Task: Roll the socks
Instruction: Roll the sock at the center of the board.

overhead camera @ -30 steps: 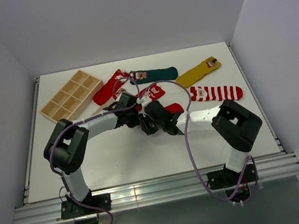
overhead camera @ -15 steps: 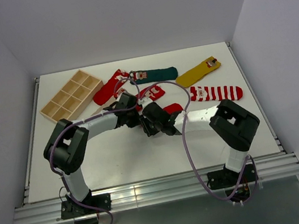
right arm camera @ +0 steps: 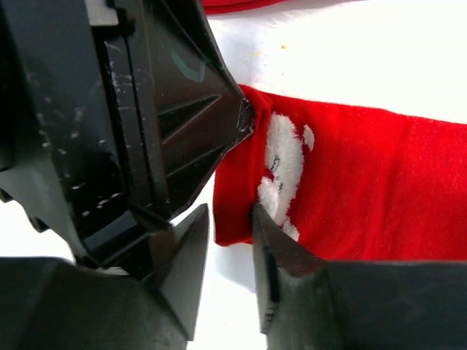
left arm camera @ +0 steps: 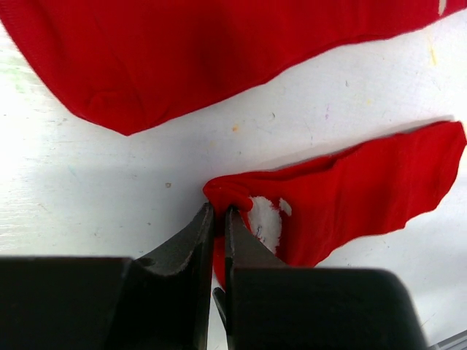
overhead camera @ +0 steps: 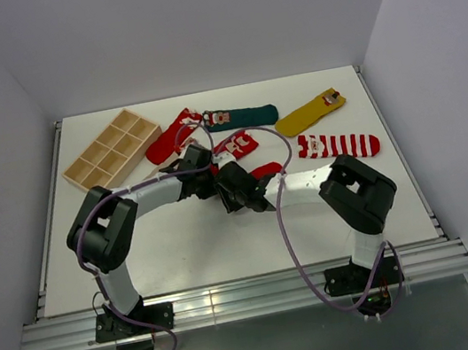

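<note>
A red sock [left arm camera: 365, 186] with a white patch lies flat on the white table. My left gripper [left arm camera: 219, 212] is shut on its bunched corner. In the right wrist view the same red sock [right arm camera: 365, 189] fills the right side, and my right gripper [right arm camera: 228, 217] stands open astride its near edge; one finger [right arm camera: 273, 244] touches the fabric, the other stands just clear. From above, both grippers meet mid-table, left gripper [overhead camera: 208, 181] and right gripper [overhead camera: 235, 193], covering most of this red sock [overhead camera: 269, 169].
Another red sock [overhead camera: 171, 137], a red sock with a figure patch [overhead camera: 238, 145], a dark green sock [overhead camera: 244, 117], a mustard sock [overhead camera: 312, 112] and a striped sock [overhead camera: 339, 145] lie behind. A wooden compartment tray [overhead camera: 110, 148] sits back left.
My right arm has shifted a little to the left, bringing its gripper closer to the left gripper. The left gripper has kept its hold in place.
</note>
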